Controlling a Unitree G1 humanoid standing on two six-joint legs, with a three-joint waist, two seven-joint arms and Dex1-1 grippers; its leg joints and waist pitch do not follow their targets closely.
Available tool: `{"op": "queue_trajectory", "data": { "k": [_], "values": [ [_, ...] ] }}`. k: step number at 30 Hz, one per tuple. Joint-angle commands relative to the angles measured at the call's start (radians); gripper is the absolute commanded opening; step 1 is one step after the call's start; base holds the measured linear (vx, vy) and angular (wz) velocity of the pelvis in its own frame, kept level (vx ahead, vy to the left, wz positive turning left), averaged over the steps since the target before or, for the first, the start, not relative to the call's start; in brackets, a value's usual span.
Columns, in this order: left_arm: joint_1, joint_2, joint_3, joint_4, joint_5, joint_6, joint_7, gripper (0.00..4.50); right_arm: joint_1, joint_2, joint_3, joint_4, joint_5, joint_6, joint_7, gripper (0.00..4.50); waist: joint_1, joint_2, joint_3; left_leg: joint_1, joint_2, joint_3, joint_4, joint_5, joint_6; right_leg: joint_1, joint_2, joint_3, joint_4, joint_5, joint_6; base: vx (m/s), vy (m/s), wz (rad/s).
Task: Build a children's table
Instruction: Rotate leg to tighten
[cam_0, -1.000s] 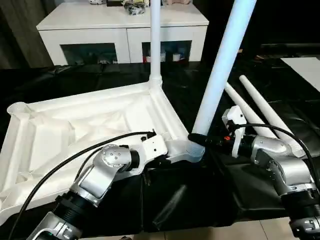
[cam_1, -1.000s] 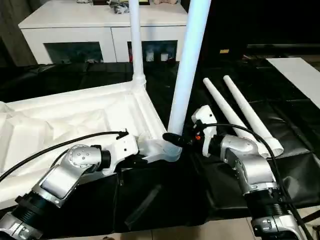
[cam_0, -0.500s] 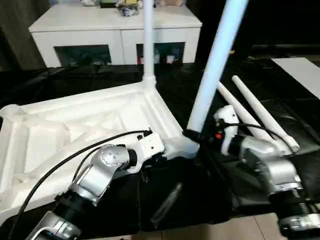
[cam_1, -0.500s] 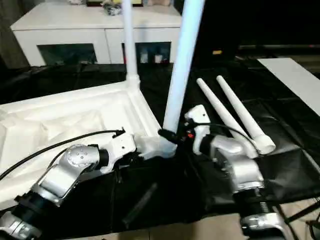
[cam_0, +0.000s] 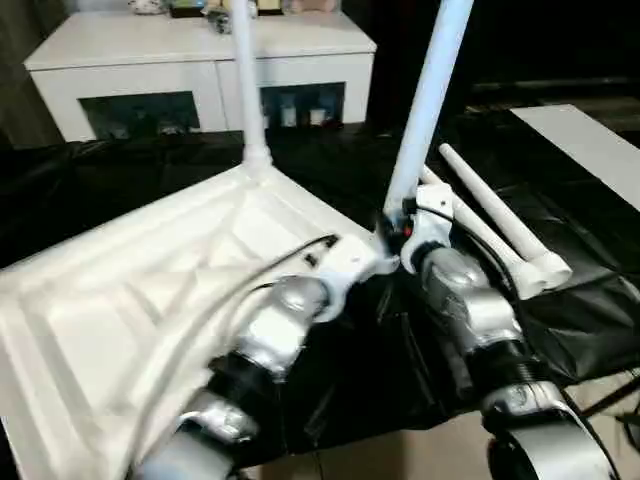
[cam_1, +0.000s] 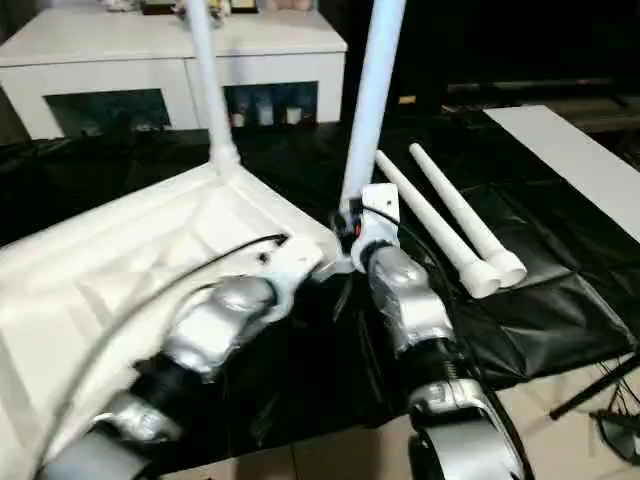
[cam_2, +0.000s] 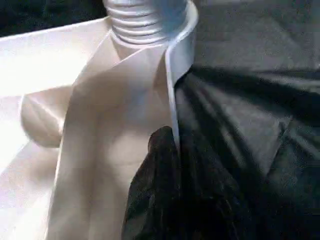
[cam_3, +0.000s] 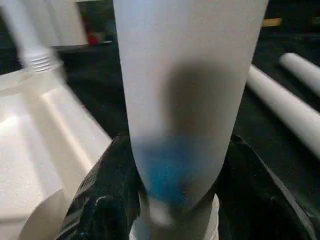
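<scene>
gripping a leg at the near corner

lying ribbed side up on the black sheet (cam_0: 600, 310), the tabletop (cam_0: 130, 300) runs its long axis from the near right corner away to the left. two legs stand upright in sockets: the far leg (cam_0: 245, 80) and the near leg (cam_0: 425, 100). two loose legs (cam_0: 490, 215) lie side by side just right. the right gripper (cam_3: 175, 200) pinches the near leg's base. the left gripper (cam_2: 172, 150) pinches the tabletop's rim. a white cabinet (cam_0: 200, 70) stands behind.
</scene>
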Motion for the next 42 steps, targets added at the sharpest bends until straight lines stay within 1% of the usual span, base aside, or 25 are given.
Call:
{"op": "queue_trajectory", "data": {
  "k": [1, 3, 5, 6, 7, 10, 11, 12, 13, 15, 16, 17, 18, 19, 21, 23, 25, 26, 27, 29, 31, 34, 36, 38, 42],
  "values": [
    [-0.035, -0.062, -0.052, -0.077, -0.034, -0.041, -0.042, 0.00, 0.061, -0.010, -0.048, 0.200, -0.022, 0.088, -0.089, 1.84, -0.004, 0.004, -0.027, 0.027, 0.068, -0.057, -0.110, -0.678, -0.107, -0.022, -0.058, 0.025, -0.087, -0.330, -0.119, 0.000, 0.000, 0.00],
    [-0.033, -0.051, -0.029, -0.095, -0.039, -0.036, -0.032, 0.00, 0.040, -0.002, -0.060, 0.223, -0.020, 0.074, -0.109, 1.84, -0.003, 0.001, -0.031, 0.026, 0.067, -0.052, -0.106, -0.640, -0.091, -0.021, -0.061, 0.028, -0.086, -0.313, -0.132, 0.000, 0.000, 0.00],
    [-0.028, -0.022, -0.016, -0.103, -0.038, -0.036, -0.039, 0.00, 0.032, -0.005, -0.058, 0.231, -0.018, 0.062, -0.095, 1.84, -0.001, -0.003, -0.035, 0.018, 0.069, -0.049, -0.105, -0.584, -0.077, -0.015, -0.061, 0.030, -0.082, -0.268, -0.143, 0.000, 0.000, 0.00],
    [-0.028, -0.007, -0.007, -0.096, -0.029, -0.043, -0.042, 0.00, 0.020, -0.005, -0.062, 0.249, -0.018, 0.036, -0.084, 1.84, 0.003, -0.001, -0.038, 0.014, 0.070, -0.046, -0.105, -0.538, -0.068, -0.012, -0.060, 0.031, -0.077, -0.219, -0.151, 0.000, 0.000, 0.00],
    [-0.027, 0.000, -0.002, -0.095, -0.029, -0.045, -0.046, 0.00, 0.016, -0.005, -0.065, 0.255, -0.014, 0.020, -0.071, 1.84, 0.004, -0.002, -0.041, 0.014, 0.071, -0.041, -0.103, -0.516, -0.060, -0.015, -0.059, 0.031, -0.075, -0.198, -0.163, 0.000, 0.000, 0.00],
    [-0.026, 0.015, 0.008, -0.096, -0.031, -0.044, -0.048, 0.00, 0.003, -0.005, -0.059, 0.267, -0.013, -0.011, -0.043, 1.84, 0.005, -0.004, -0.038, 0.017, 0.070, -0.038, -0.100, -0.542, -0.056, -0.023, -0.059, 0.032, -0.083, -0.278, -0.165, 0.000, 0.000, 0.00],
    [-0.022, 0.029, 0.014, -0.101, -0.034, -0.044, -0.052, 0.00, -0.002, -0.008, -0.044, 0.263, -0.020, -0.042, -0.016, 1.84, 0.004, -0.005, -0.042, 0.016, 0.070, -0.038, -0.100, -0.535, -0.057, -0.021, -0.059, 0.031, -0.082, -0.281, -0.164, 0.000, 0.000, 0.00],
    [-0.017, 0.039, 0.016, -0.108, -0.035, -0.045, -0.058, 0.00, -0.004, -0.006, -0.047, 0.250, -0.005, -0.052, 0.017, 2.19, 0.006, -0.005, -0.046, 0.011, 0.071, -0.037, -0.100, -0.501, -0.053, -0.016, -0.059, 0.031, -0.079, -0.251, -0.167, 0.000, 0.000, 0.00],
    [-0.013, 0.045, 0.016, -0.111, -0.033, -0.048, -0.062, 0.00, -0.005, -0.005, -0.055, 0.242, 0.006, -0.062, 0.025, 2.40, 0.009, -0.004, -0.051, 0.006, 0.073, -0.035, -0.098, -0.438, -0.042, -0.011, -0.058, 0.033, -0.072, -0.170, -0.181, 0.000, 0.000, 0.00],
    [0.007, 0.070, 0.014, -0.129, -0.037, -0.059, -0.086, 0.00, -0.005, -0.012, -0.053, 0.203, 0.014, -0.082, 0.057, 2.54, 0.012, -0.002, -0.053, 0.005, 0.076, -0.030, -0.095, -0.391, -0.018, -0.013, -0.055, 0.031, -0.068, -0.112, -0.204, 0.000, 0.000, 0.00],
    [0.007, 0.070, 0.014, -0.129, -0.037, -0.059, -0.086, 0.00, -0.005, -0.012, -0.053, 0.203, 0.014, -0.082, 0.057, 2.56, 0.011, -0.004, -0.055, -0.002, 0.074, -0.027, -0.092, -0.356, -0.008, -0.006, -0.056, 0.030, -0.064, -0.091, -0.218, 0.000, 0.000, 0.00],
    [0.019, 0.092, 0.008, -0.146, -0.036, -0.068, -0.103, 0.00, 0.004, -0.018, -0.056, 0.155, 0.034, -0.091, 0.101, 2.56, 0.016, -0.002, -0.058, 0.002, 0.075, -0.024, -0.089, -0.332, -0.002, -0.008, -0.056, 0.030, -0.064, -0.071, -0.226, 0.000, 0.000, 0.00],
    [0.023, 0.101, 0.006, -0.152, -0.039, -0.078, -0.116, 0.00, 0.008, -0.023, -0.056, 0.134, 0.037, -0.093, 0.108, 2.76, 0.023, -0.005, -0.064, 0.000, 0.076, -0.020, -0.080, -0.261, 0.021, -0.003, -0.056, 0.031, -0.053, 0.024, -0.240, 0.000, 0.000, 0.00],
    [0.028, 0.116, 0.005, -0.159, -0.040, -0.083, -0.126, 0.00, 0.019, -0.031, -0.055, 0.092, 0.050, -0.091, 0.139, 2.86, 0.027, 0.001, -0.065, -0.010, 0.073, -0.018, -0.076, -0.170, 0.051, 0.003, -0.053, 0.026, -0.040, 0.115, -0.254, 0.000, 0.000, 0.00],
    [0.031, 0.130, 0.003, -0.165, -0.040, -0.093, -0.137, 0.00, 0.030, -0.040, -0.051, 0.048, 0.060, -0.085, 0.169, 3.00, 0.039, 0.001, -0.067, -0.004, 0.075, -0.013, -0.066, -0.117, 0.089, 0.003, -0.054, 0.027, -0.034, 0.183, -0.270, 0.000, 0.000, 0.00],
    [0.038, 0.157, 0.006, -0.174, -0.052, -0.096, -0.162, 0.00, 0.061, -0.065, -0.041, -0.045, 0.062, -0.065, 0.207, 3.00, 0.044, 0.001, -0.069, -0.004, 0.074, -0.011, -0.061, -0.076, 0.110, 0.005, -0.051, 0.025, -0.029, 0.215, -0.283, 0.000, 0.000, 0.00],
    [0.045, 0.192, 0.005, -0.190, -0.064, -0.128, -0.213, 0.00, 0.117, -0.109, -0.022, -0.182, 0.087, -0.020, 0.297, 3.24, 0.052, -0.001, -0.075, -0.007, 0.072, -0.008, -0.049, -0.005, 0.145, 0.007, -0.050, 0.026, -0.020, 0.278, -0.287, 0.000, 0.000, 0.00],
    [0.045, 0.192, 0.005, -0.190, -0.064, -0.128, -0.213, 0.00, 0.117, -0.109, -0.022, -0.182, 0.087, -0.020, 0.297, 3.31, 0.055, -0.003, -0.074, -0.009, 0.070, -0.007, -0.047, 0.004, 0.155, 0.007, -0.050, 0.027, -0.018, 0.285, -0.284, 0.000, 0.000, 0.00],
    [0.052, 0.218, 0.002, -0.208, -0.073, -0.131, -0.251, 0.00, 0.157, -0.144, -0.009, -0.274, 0.106, 0.013, 0.354, 3.34, 0.062, -0.001, -0.075, -0.009, 0.073, -0.006, -0.045, 0.013, 0.167, 0.005, -0.052, 0.028, -0.016, 0.284, -0.280, 0.000, 0.000, 0.00],
    [0.059, 0.251, -0.001, -0.219, -0.081, -0.137, -0.293, 0.00, 0.202, -0.197, 0.014, -0.368, 0.117, 0.052, 0.417, 3.54, 0.064, -0.001, -0.070, -0.009, 0.075, -0.005, -0.048, -0.022, 0.167, 0.002, -0.050, 0.026, -0.021, 0.214, -0.279, 0.000, 0.000, 0.00],
    [0.070, 0.294, -0.010, -0.233, -0.100, -0.157, -0.364, 0.00, 0.248, -0.261, 0.043, -0.449, 0.127, 0.082, 0.497, 3.75, 0.070, 0.003, -0.066, -0.003, 0.080, -0.002, -0.053, -0.074, 0.144, -0.001, -0.048, 0.026, -0.030, 0.110, -0.265, 0.000, 0.000, 0.00],
    [0.084, 0.348, -0.027, -0.250, -0.121, -0.209, -0.451, 0.00, 0.301, -0.327, 0.062, -0.532, 0.148, 0.121, 0.599, 3.87, 0.066, 0.007, -0.063, 0.000, 0.081, -0.001, -0.058, -0.128, 0.106, -0.005, -0.046, 0.028, -0.035, 0.038, -0.255, 0.000, 0.000, 0.00],
    [0.105, 0.400, -0.042, -0.284, -0.152, -0.251, -0.552, 0.00, 0.348, -0.378, 0.067, -0.588, 0.180, 0.128, 0.686, 3.87, 0.067, 0.008, -0.062, 0.001, 0.083, 0.000, -0.060, -0.143, 0.094, -0.006, -0.047, 0.030, -0.034, 0.031, -0.249, 0.000, 0.000, 0.00],
    [0.117, 0.437, -0.053, -0.310, -0.169, -0.235, -0.615, 0.00, 0.377, -0.412, 0.064, -0.628, 0.204, 0.148, 0.736, 3.87, 0.069, 0.007, -0.064, 0.004, 0.085, 0.000, -0.059, -0.138, 0.091, -0.006, -0.048, 0.029, -0.031, 0.051, -0.258, 0.000, 0.000, 0.00],
    [0.134, 0.502, -0.074, -0.332, -0.186, -0.239, -0.701, 0.00, 0.413, -0.503, 0.096, -0.668, 0.194, 0.152, 0.841, 3.87, 0.074, 0.008, -0.063, 0.004, 0.083, 0.001, -0.057, -0.136, 0.089, -0.007, -0.047, 0.029, -0.026, 0.050, -0.263, 0.000, 0.000, 0.00]
  ]
}}
